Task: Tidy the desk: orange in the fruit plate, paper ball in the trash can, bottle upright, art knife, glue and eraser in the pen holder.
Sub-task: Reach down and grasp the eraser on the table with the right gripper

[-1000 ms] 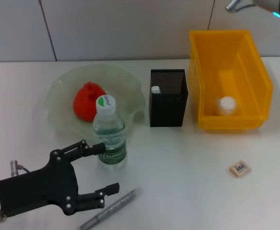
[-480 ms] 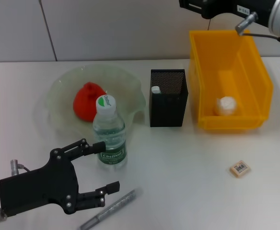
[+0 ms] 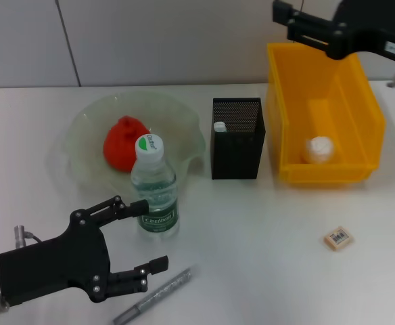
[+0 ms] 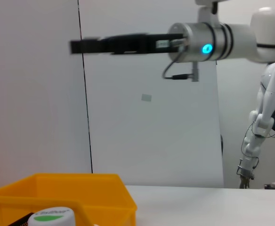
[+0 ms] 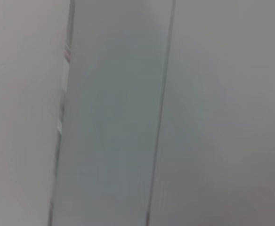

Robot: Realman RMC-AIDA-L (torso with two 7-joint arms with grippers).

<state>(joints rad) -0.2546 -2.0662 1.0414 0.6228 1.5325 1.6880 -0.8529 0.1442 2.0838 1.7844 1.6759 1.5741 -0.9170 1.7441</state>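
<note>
The orange [image 3: 122, 143] lies in the pale green fruit plate [image 3: 82, 122]. A clear bottle [image 3: 155, 193] with a white and green cap [image 4: 52, 217] stands upright in front of the plate. My left gripper [image 3: 150, 237] is open at the near left, its upper finger [image 3: 138, 207] right by the bottle's label. A silver art knife [image 3: 155, 296] lies just beyond its lower finger. The black mesh pen holder [image 3: 237, 141] holds a white glue [image 3: 219, 126]. The paper ball [image 3: 319, 149] sits in the yellow trash can [image 3: 360, 101]. The eraser [image 3: 338, 238] lies at the near right. My right gripper [image 3: 283, 17] hangs above the trash can's back edge.
A grey panelled wall runs behind the table. In the left wrist view my right arm [image 4: 208, 41] stretches across high above the yellow trash can [image 4: 71, 190]. The right wrist view shows only wall.
My right arm has swung down and to the right from the top edge, so its black gripper now hangs over the trash can's back. The left arm and the objects have not moved.
</note>
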